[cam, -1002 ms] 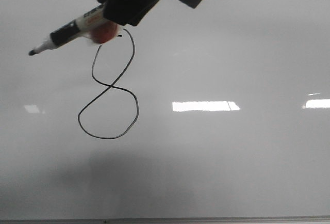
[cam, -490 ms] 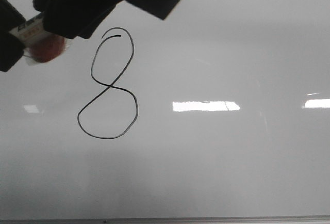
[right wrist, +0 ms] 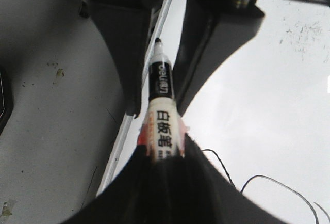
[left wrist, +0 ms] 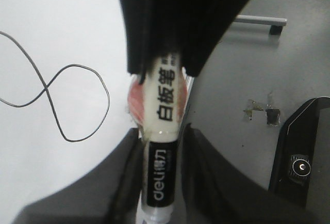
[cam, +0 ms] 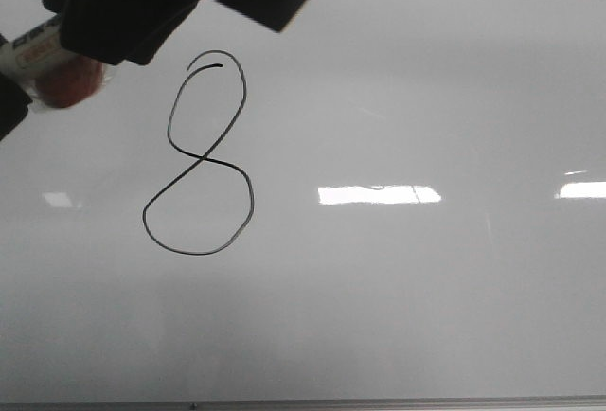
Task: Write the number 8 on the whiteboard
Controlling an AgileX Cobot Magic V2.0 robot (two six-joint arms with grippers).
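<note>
The number 8 [cam: 196,156] is a closed black figure on the whiteboard [cam: 426,98]. My right gripper [cam: 95,46], dark at the top left, is shut on a white and black marker [cam: 36,46] with a red wrap [cam: 66,84], left of the 8 and above the board. My left gripper [cam: 8,98] is at the left edge. In the left wrist view its fingers [left wrist: 129,157] flank the marker's black end [left wrist: 161,175] with narrow gaps, open. The right wrist view shows the right gripper [right wrist: 162,146] on the marker [right wrist: 161,84], and part of the 8 [right wrist: 273,177].
The board's grey metal edge [cam: 303,402] runs along the front, and another edge [right wrist: 131,126] lies under the marker. Beside it is a grey table [left wrist: 232,79] with tape scraps [left wrist: 263,110], a black device [left wrist: 301,162] and a grey bar [left wrist: 258,21]. Glare patches [cam: 379,194] lie on the board.
My right gripper carried the marker left, off the top of the 8, uncovering the whole figure. My left gripper came in at the left edge, around the marker's tip end.
</note>
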